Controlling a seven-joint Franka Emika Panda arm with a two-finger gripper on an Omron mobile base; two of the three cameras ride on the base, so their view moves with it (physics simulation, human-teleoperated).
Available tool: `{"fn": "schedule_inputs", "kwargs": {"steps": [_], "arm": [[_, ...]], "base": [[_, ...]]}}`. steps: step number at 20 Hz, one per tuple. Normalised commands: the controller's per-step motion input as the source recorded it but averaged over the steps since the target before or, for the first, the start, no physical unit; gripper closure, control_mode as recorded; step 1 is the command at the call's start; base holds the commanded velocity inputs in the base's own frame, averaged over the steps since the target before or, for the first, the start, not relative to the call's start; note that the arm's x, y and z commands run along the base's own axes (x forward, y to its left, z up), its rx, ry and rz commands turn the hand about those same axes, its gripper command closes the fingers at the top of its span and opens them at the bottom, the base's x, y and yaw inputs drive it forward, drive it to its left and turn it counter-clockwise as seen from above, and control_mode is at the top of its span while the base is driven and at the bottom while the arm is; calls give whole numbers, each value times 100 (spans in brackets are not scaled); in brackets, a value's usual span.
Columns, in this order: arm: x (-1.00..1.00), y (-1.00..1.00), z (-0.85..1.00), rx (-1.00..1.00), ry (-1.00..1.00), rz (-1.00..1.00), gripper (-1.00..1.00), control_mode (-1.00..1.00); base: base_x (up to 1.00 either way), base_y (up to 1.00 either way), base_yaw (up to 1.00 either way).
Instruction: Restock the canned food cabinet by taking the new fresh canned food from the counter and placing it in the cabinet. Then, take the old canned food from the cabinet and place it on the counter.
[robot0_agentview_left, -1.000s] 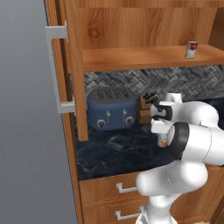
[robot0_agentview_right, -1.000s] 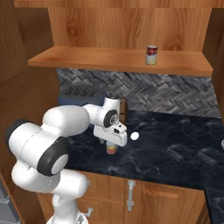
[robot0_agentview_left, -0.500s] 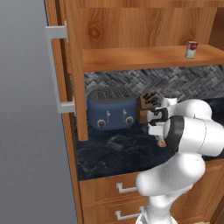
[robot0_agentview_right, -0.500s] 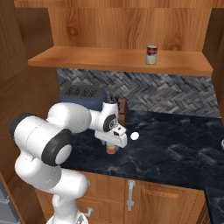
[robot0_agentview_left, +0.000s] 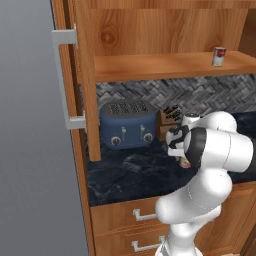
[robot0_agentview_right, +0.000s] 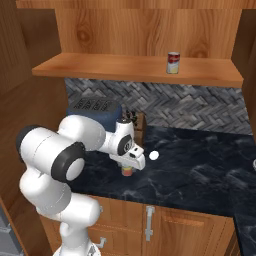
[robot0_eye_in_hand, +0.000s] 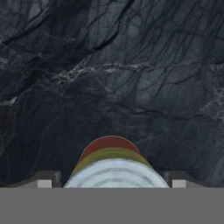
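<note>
The new fresh canned food (robot0_eye_in_hand: 114, 168), yellow-green with a red band and pale top, stands upright on the dark marbled counter (robot0_agentview_right: 200, 165). My gripper (robot0_eye_in_hand: 111, 179) points straight down over it, open, with one dark tip on each side of the can. From the base the can (robot0_agentview_right: 128, 171) peeks out below the hand, and it is partly hidden by the arm as a small patch (robot0_agentview_left: 185, 163). The old canned food (robot0_agentview_right: 173, 62), red-and-white, stands on the cabinet shelf (robot0_agentview_right: 100, 67) at its right end (robot0_agentview_left: 218, 56), far above the gripper.
The cabinet door (robot0_agentview_left: 82, 75) stands open at the left with its grey bar handle (robot0_agentview_left: 65, 80). A blue toaster (robot0_agentview_left: 126, 125) and a knife block (robot0_agentview_right: 137, 122) stand against the herringbone backsplash behind the hand. Wooden drawers (robot0_agentview_left: 125, 220) lie below the counter.
The arm's elbow and upper links have shifted a little while the hand stays low over the yellow-green can. Neither can has moved.
</note>
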Motion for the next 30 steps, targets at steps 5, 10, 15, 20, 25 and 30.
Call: {"fn": "schedule_inputs", "kwargs": {"steps": [5,10,15,20,25,30], "arm": [[0,0,0,0,0,0,100,-100],[-17,0,2,0,-4,1,100,-100],[-73,0,56,1,-45,0,100,-100],[-67,0,100,0,-50,0,100,-100],[-54,0,100,-2,-51,0,100,-100],[-51,0,100,-4,-41,0,100,-100]], "base": [[0,0,0],[0,0,0],[0,0,0],[0,0,0],[0,0,0],[0,0,0]]}}
